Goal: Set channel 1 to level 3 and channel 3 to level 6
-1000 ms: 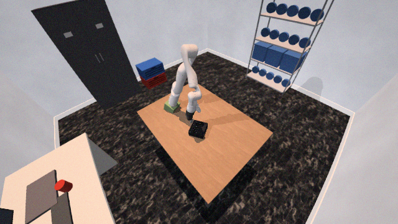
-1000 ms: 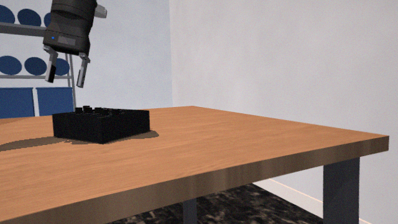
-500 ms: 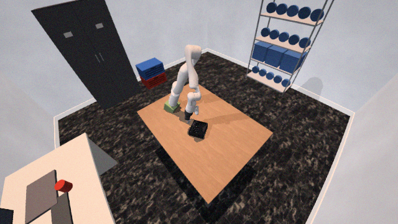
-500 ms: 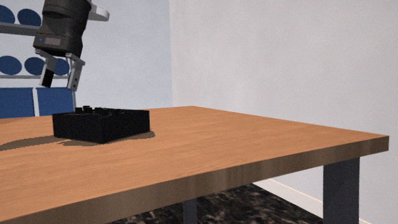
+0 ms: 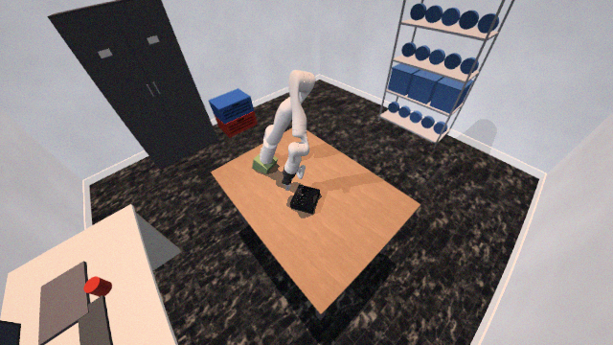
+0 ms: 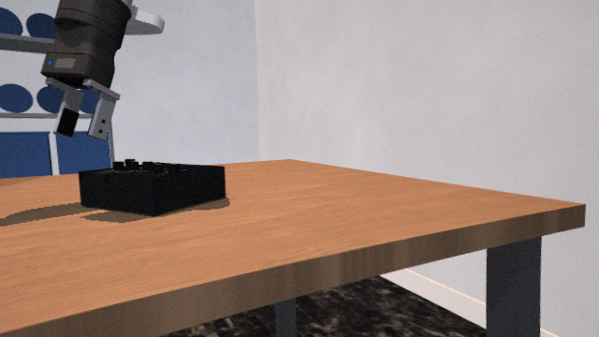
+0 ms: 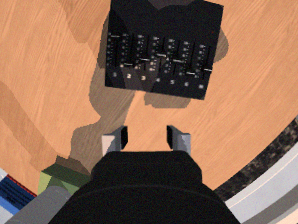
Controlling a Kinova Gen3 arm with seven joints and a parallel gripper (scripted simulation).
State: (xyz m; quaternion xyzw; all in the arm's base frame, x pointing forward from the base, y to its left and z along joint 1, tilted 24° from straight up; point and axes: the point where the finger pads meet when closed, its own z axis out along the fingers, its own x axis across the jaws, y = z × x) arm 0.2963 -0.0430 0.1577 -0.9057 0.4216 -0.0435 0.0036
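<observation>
The lighting desk (image 5: 305, 198) is a black box standing flat on the wooden table. It also shows in the exterior view (image 6: 152, 187) and in the wrist view (image 7: 162, 44), where a row of several faders with dark caps runs across it. The caps stand at different heights; their levels are too small to read. My gripper (image 6: 84, 124) is open and empty. It hangs above the desk's near-arm edge, clear of the caps. In the wrist view the gripper (image 7: 145, 139) sits just short of the desk's front edge.
The arm's green base block (image 5: 264, 164) stands on the table edge behind the desk. A shelf rack (image 5: 441, 67) with blue items, stacked blue and red crates (image 5: 233, 112) and a dark cabinet (image 5: 136, 81) stand off the table.
</observation>
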